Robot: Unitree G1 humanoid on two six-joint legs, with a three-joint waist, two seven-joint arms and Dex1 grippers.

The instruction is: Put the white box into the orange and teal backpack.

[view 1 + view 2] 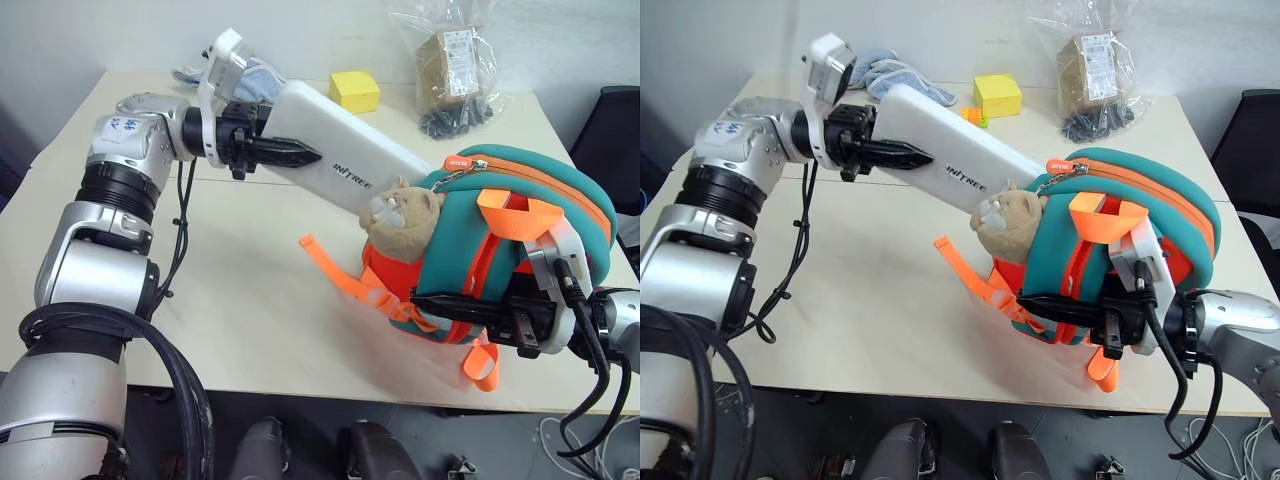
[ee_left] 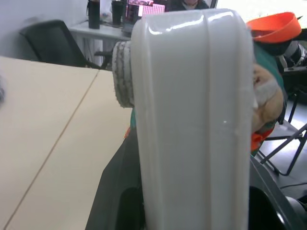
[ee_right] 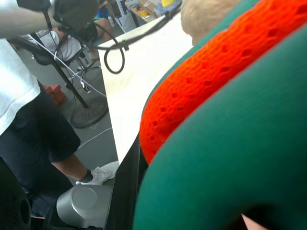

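We hold the white box (image 1: 340, 150) aloft in the left gripper (image 1: 268, 150), whose black fingers pinch one end of the case so that its long body slopes down and across toward the orange and teal backpack (image 1: 520, 235); gripping at the end leaves the far end free to lead into the bag. That far end sits just beside the plush bear (image 1: 405, 215) at the top of the backpack, near the zipper pull, and we cannot tell whether it has entered any opening. The right gripper (image 1: 470, 308) has its fingers pressed tight on the lower part of the backpack, apparently to keep the soft bag raised and steady near the front edge of the tabletop (image 1: 250, 300), toward its right corner, while the box approaches. We judge insertion as not yet done: the box remains almost wholly outside. Along the far edge stand a yellow cube (image 1: 355, 90) and a clear plastic bag (image 1: 452, 65), both well apart from the work.
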